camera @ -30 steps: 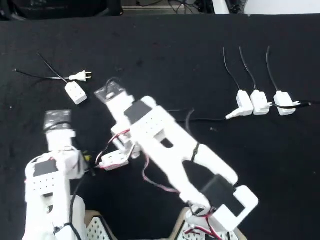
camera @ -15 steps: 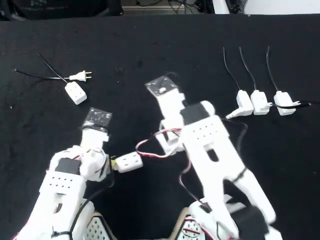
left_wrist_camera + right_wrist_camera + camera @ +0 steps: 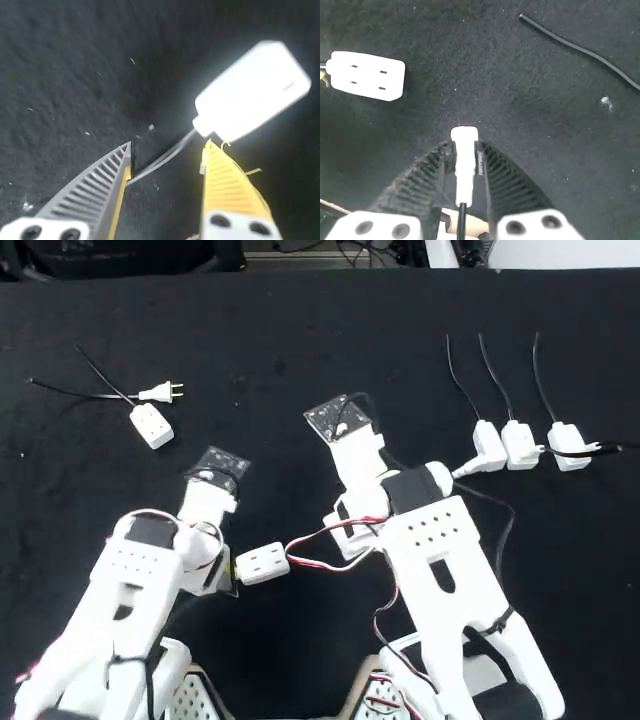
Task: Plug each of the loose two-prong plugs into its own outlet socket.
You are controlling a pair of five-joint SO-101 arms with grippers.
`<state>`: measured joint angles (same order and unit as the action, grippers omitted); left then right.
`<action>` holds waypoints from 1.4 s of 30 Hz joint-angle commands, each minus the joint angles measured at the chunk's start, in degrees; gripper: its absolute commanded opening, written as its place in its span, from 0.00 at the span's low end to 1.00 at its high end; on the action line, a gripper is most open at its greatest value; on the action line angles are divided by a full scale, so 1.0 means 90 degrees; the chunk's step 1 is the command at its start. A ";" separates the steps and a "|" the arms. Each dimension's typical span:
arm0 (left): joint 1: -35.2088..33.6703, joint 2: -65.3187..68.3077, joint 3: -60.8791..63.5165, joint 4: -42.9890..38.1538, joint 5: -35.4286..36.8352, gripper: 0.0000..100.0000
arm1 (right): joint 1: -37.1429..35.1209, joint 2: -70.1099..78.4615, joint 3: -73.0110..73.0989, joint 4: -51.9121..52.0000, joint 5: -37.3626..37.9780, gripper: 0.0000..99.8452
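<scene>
Black table [image 3: 300,330]. My right gripper [image 3: 464,145] pinches the plug [image 3: 464,167] by its body. Plug looks light and rigid; keep prongs free. Socket [image 3: 367,75] ahead, apart. Left gripper [image 3: 166,146] spread astride the cord [image 3: 165,159].

No legible txt, nos, labels or signs anywhere. Only a faint small mark near one end of the white outlet block [image 3: 250,95], too blurred to read
</scene>
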<state>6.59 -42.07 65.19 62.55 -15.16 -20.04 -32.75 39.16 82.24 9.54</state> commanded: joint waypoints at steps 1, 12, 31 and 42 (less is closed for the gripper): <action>0.0005 0.0508 -0.0464 -0.0234 -0.0244 0.23 | 0.0078 -0.0171 -0.0044 0.0078 0.0059 0.01; 0.1265 0.0781 -0.0298 -0.1524 0.0195 0.23 | 0.1221 -0.0161 -0.0024 0.0088 0.0879 0.01; 0.0679 0.2911 -0.2408 -0.1289 0.0918 0.23 | 0.1661 -0.0161 -0.0044 0.0244 0.1094 0.01; 0.0230 0.1162 -0.1861 0.0195 0.0274 0.24 | 0.0508 -0.0142 -0.0142 0.0107 0.0977 0.01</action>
<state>13.10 -28.18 46.99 60.53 -8.75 -11.34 -32.75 39.60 84.35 18.77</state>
